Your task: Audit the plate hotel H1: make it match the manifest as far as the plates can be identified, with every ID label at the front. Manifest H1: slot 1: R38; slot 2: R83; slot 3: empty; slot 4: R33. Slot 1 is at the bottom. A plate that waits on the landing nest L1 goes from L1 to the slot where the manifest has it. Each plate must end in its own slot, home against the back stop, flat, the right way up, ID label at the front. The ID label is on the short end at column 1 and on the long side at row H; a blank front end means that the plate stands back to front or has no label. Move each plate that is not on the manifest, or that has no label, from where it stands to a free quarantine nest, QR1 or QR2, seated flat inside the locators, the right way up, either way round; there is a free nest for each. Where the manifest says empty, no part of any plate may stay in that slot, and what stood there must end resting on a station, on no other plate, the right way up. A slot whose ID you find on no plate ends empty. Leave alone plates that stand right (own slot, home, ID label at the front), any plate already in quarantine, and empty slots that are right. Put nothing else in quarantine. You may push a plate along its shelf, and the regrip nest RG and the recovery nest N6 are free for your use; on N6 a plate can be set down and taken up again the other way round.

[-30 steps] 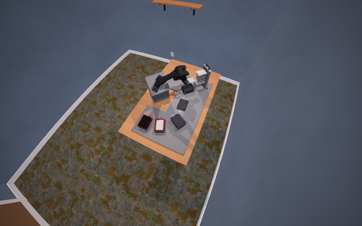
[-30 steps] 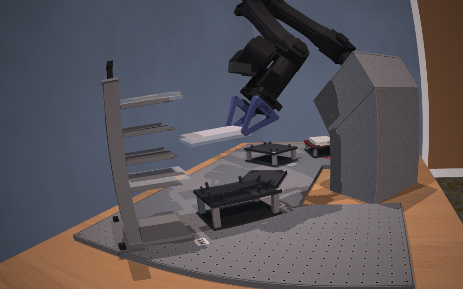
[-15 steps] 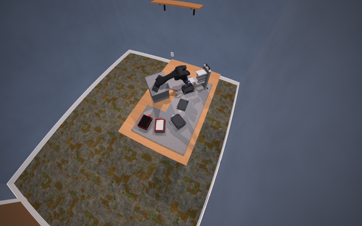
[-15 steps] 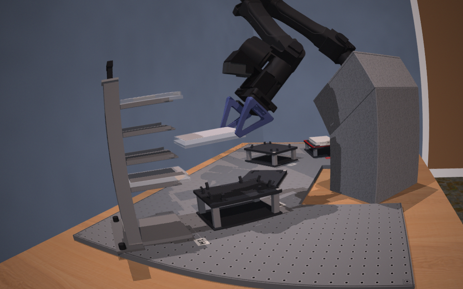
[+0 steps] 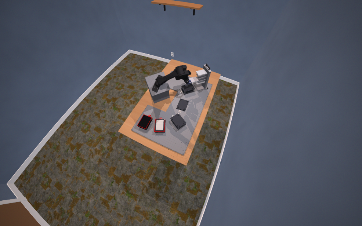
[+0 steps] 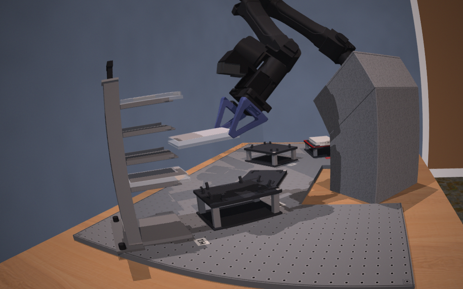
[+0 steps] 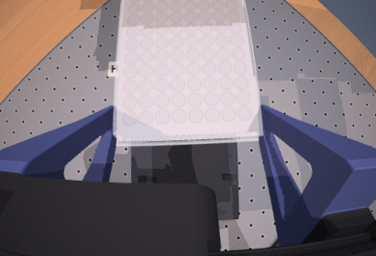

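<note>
- The pincer point(image 6: 234, 133) is clamped across the width of a pale, translucent plate point(image 6: 199, 137), its blue fingers on the two long sides at the near end; the plate hangs in the air, roughly level, reaching forward from the pincer toward the plate hotel point(image 6: 112, 143).
- The plate's far end sits just short of the shelf fronts, at a height between the second and third shelves from the bottom.
- Judged from this, the step is an insertion into a slot. Doing it well means first matching the plate's height to the chosen shelf, keeping it flat and square to the rails, then sliding straight in until it meets the back stop before letting go.
- Below the pincer stands a black nest point(image 6: 238, 195); farther behind it another nest point(image 6: 271, 149) and a red-edged nest carrying a white plate point(image 6: 319, 140), all on the bench point(image 6: 442, 229).
- No ID label can be read on the held plate; its front end is too small to tell. The top and bottom shelves seem to hold plates, their labels unreadable.
</note>
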Tool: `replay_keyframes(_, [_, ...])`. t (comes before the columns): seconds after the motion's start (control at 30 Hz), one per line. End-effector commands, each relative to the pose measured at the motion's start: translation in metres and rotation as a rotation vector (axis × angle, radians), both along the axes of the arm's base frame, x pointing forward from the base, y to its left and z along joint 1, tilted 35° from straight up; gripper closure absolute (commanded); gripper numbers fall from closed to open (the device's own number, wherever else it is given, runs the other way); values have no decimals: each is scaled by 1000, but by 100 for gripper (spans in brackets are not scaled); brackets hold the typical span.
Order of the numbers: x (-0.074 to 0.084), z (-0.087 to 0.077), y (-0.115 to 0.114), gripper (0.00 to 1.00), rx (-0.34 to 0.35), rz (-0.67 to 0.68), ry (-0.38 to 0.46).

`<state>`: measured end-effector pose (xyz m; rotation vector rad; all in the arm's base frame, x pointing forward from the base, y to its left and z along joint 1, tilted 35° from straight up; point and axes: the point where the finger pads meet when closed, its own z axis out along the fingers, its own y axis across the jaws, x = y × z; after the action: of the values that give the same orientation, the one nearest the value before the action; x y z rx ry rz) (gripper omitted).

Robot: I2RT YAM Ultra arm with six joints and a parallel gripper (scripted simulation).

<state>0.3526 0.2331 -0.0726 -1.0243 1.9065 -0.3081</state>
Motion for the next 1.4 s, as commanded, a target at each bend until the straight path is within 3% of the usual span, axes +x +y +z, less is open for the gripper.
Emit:
replay_keyframes(0.0, [2,-6,6,15,-8,17,16])
replay_keyframes(0.5, [13,-6,14,15,-7,14,16])
replay_keyframes(1.2, [10,-1,13,15,-1,12,7])
replay_keyframes(1.37, [15,-6,15,15,-8,12,16])
